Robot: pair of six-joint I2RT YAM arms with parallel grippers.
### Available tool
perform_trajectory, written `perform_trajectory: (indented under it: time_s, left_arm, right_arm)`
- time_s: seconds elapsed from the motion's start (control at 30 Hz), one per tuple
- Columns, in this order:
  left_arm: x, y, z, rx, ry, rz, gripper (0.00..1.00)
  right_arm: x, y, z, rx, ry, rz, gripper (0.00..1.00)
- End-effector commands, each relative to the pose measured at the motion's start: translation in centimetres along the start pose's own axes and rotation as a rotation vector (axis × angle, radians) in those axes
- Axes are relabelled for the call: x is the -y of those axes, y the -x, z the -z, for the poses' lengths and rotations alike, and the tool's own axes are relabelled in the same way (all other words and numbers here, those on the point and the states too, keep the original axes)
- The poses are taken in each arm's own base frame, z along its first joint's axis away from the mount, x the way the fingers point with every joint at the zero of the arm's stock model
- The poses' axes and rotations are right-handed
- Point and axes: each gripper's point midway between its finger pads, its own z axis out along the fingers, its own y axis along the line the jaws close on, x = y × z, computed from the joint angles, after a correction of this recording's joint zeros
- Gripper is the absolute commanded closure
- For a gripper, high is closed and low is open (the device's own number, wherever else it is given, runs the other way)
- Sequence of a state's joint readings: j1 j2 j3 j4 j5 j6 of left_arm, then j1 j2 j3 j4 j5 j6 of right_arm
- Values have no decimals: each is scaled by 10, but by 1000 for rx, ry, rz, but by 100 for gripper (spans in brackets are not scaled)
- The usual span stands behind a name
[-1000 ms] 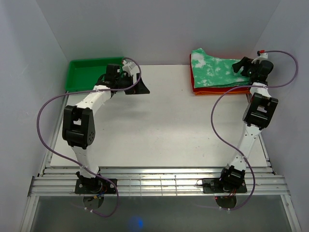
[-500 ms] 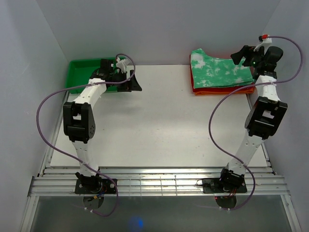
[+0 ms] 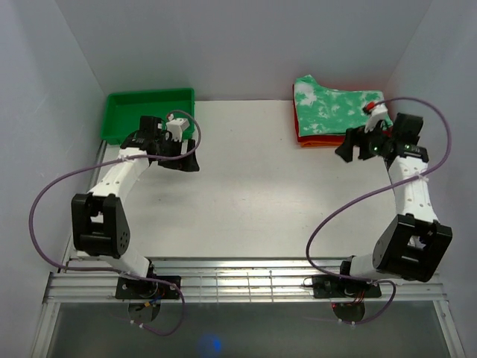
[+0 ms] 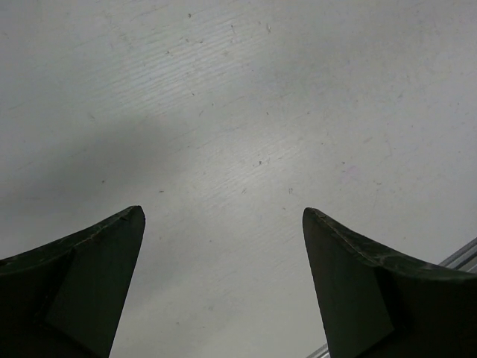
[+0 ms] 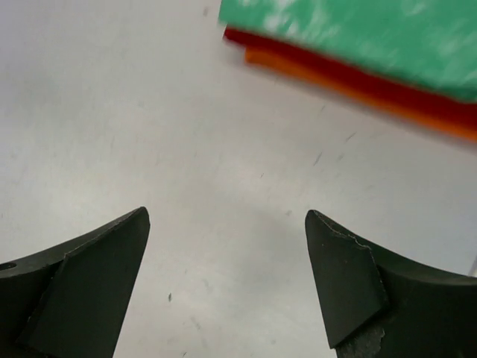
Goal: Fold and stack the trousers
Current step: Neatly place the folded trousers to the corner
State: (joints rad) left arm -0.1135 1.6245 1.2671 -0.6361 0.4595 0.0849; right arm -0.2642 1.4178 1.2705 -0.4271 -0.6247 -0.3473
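Observation:
The mint green tie-dye trousers (image 3: pixel 332 107) lie folded on top of a red and an orange folded garment at the back right of the table. In the right wrist view the trousers (image 5: pixel 373 33) show at the top, above the red and orange layers. My right gripper (image 3: pixel 347 149) is open and empty, over bare table just in front of the stack; its jaws stand wide apart (image 5: pixel 227 216). My left gripper (image 3: pixel 186 160) is open and empty over bare table at the left, near the green tray; its jaws stand wide apart (image 4: pixel 223 216).
A green tray (image 3: pixel 123 112) stands at the back left corner. The red garment (image 5: pixel 313 63) and the orange garment (image 5: pixel 358 93) lie under the trousers. White walls close in the back and both sides. A slatted rail (image 3: pixel 246 280) runs along the near edge.
Both arms have drawn back toward the near side. My right gripper has moved off the stack to the table in front of it. My left gripper has moved from the tray's edge toward the left front.

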Motion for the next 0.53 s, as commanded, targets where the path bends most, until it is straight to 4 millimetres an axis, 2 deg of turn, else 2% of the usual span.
perform_trajectory:
  time_s: [0.0,0.03,0.07,0.1,0.2,0.23,0.33,0.5]
  left_arm:
    - [-3,-4,29,62,96,-109,2]
    - [0,-5,38,83,104,-128,2]
    - [0,-11,41,82,113,-134,2]
    - [-1,-23,41,66,119,-128,2]
    - [-1,-32,53,83,157,-137,2]
    - [-3,-40,52,69,167,-130,2]
    - [0,-48,58,76,174,-119,2]
    - [8,-42,65,104,151,-113,2]
  right_arm:
    - [-45,-73,15,-172,46,59,10]
    - [-56,-85,13,-206,45,93,10]
    - [-66,-110,12,-257,53,97,10]
    - [-74,-115,16,-265,50,130,10]
    - [-94,-145,16,-330,61,169,10]
    - [-102,-148,15,-336,73,176,10]
    - [-116,-156,14,-342,94,184,10]
    - [-125,-151,16,-333,102,201,10]
